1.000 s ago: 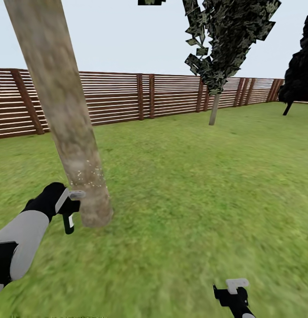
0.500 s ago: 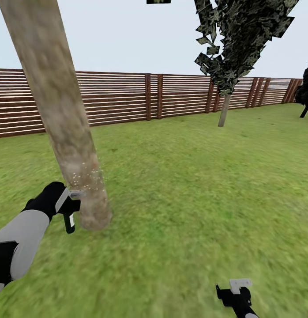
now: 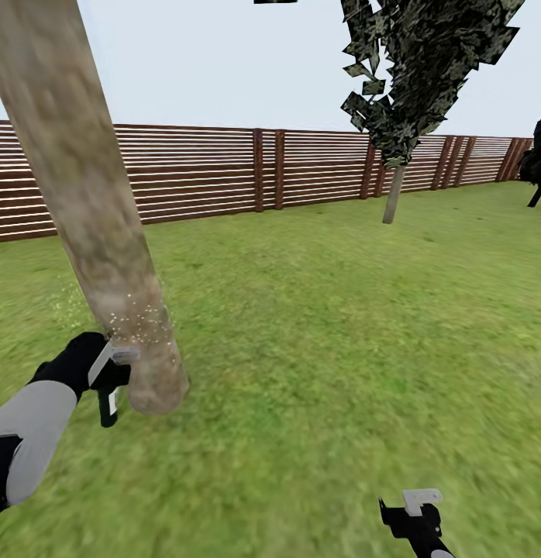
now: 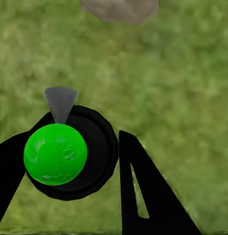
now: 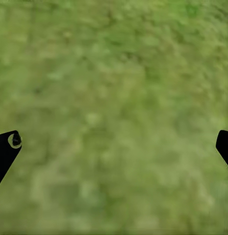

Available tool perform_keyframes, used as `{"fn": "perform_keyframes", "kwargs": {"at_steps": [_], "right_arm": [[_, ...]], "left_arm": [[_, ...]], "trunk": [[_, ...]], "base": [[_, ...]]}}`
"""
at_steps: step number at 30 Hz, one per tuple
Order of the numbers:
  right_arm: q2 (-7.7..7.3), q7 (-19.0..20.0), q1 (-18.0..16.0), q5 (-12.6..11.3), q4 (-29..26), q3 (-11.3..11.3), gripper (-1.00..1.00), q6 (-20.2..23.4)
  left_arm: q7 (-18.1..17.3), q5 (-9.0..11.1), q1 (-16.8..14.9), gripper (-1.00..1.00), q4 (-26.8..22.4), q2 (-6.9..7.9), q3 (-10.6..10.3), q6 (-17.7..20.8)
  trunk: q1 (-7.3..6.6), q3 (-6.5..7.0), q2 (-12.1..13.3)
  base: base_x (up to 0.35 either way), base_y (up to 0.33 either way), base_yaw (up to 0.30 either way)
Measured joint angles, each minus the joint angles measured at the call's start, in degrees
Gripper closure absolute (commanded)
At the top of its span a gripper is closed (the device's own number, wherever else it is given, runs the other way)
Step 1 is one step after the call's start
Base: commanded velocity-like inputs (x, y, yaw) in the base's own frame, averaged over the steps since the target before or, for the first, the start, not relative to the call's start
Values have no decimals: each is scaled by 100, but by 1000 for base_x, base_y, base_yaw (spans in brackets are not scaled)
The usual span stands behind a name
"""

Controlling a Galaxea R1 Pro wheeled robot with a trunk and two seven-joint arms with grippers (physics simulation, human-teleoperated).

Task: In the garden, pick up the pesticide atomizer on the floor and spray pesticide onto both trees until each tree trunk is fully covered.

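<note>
Gripping one atomizer [image 3: 109,391], left hand [image 3: 108,370], near trunk [image 3: 100,232], right hand [image 3: 414,511] open.

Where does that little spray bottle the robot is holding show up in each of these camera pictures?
Head view: the pesticide atomizer is at lower left, held in the left gripper, its dark bottle showing below the gripper.
Left wrist view: seen end-on, the atomizer sits between the gripper's fingers, at centre-left.
Right wrist view: grass, no bottle.
Shared landmark: the trunk's base, seen in the head and left wrist views.
</note>
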Motion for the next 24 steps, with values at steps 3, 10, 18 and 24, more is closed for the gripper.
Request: {"fn": "perform_keyframes", "kwargs": {"at_steps": [3,10,18,24], "right_arm": [[0,0,0,0,0,0,-100,-2],[0,3,1,0,-1,-6,-100,-2],[0,3,1,0,0,-2,-100,0],[3,0,0,3,8,0,-100,-3]], "left_arm": [[-4,42,275,100,-64,58,2,-58],[-9,28,309,100,-73,61,-1,-25],[-3,33,595,100,-59,53,-39,-90],[-38,95,1177,100,-67,-7,-28,-838]], "trunk": [[0,0,0],[0,1,0],[2,-1,0],[3,0,0]], "base": [[0,0,0],[0,255,0],[-56,321,0],[-282,181,0]]}}
